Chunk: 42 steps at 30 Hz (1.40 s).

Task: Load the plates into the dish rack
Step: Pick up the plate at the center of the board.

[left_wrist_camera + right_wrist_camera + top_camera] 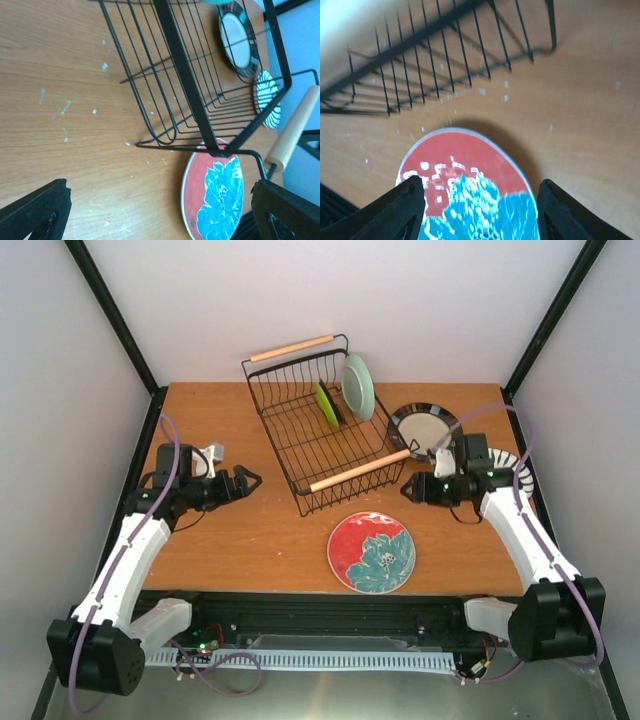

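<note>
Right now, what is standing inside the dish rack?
Inside the dish rack two plates stand on edge at its far end: the lime green plate and, beside it, the mint green plate. The other slots show only bare wire. The mint plate covers whatever is behind it.

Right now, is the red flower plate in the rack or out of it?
Out. The red plate with the teal flower lies flat on the table, in front of the dish rack, outside its wires.
</note>
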{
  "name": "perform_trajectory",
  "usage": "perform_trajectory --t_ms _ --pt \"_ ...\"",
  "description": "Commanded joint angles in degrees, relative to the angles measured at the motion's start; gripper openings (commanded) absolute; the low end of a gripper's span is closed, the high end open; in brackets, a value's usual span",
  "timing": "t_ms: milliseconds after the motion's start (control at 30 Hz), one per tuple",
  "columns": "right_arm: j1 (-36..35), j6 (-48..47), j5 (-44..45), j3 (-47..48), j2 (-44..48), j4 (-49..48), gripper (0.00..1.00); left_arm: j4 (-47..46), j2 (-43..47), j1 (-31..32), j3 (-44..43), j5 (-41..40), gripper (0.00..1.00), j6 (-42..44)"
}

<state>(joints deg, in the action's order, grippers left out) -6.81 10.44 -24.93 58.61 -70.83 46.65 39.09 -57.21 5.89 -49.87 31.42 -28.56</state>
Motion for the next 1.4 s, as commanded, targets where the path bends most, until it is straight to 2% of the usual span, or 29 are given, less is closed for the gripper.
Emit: perform_trajectory --t_ms 0,133,233,367,600,867,1200,1367 --pt "1.95 1.87 -7.64 -9.18 4.97 -4.62 0.62 -2.71 -0.31 1.95 0.5 4.46 1.0 -0.9" --pt "2.58 2.33 -11.29 -16.75 6.51 -8.38 0.61 -7.16 -1.72 2.81 3.82 7.03 1.0 -2.88" --pt "3.23 2.58 -9.72 -15.33 3.39 -7.96 0.6 -9.08 -3.78 3.17 5.48 8.31 1.0 -2.81" --pt "3.81 6.42 -9.05 -17.27 -1.24 -9.99 0.6 -7.42 -5.32 4.43 3.53 6.59 1.0 -1.08" --pt "3.9 10.11 -6.22 -20.6 -4.21 -13.22 0.61 -6.03 -8.12 4.57 0.71 4.96 1.0 0.3" --pt "3.78 12.14 -5.15 -25.04 -3.47 -13.74 0.61 -4.1 -8.89 4.58 -0.3 5.97 0.99 1.57" --pt "-2.15 16.76 -3.2 -27.64 -3.19 -15.06 0.61 -3.09 -7.84 4.57 0.45 6.45 1.0 2.36" --pt "-5.22 17.9 -3.38 -27.39 -4.81 -16.19 0.58 -2.78 -7.38 4.57 0.88 6.11 1.0 2.91"
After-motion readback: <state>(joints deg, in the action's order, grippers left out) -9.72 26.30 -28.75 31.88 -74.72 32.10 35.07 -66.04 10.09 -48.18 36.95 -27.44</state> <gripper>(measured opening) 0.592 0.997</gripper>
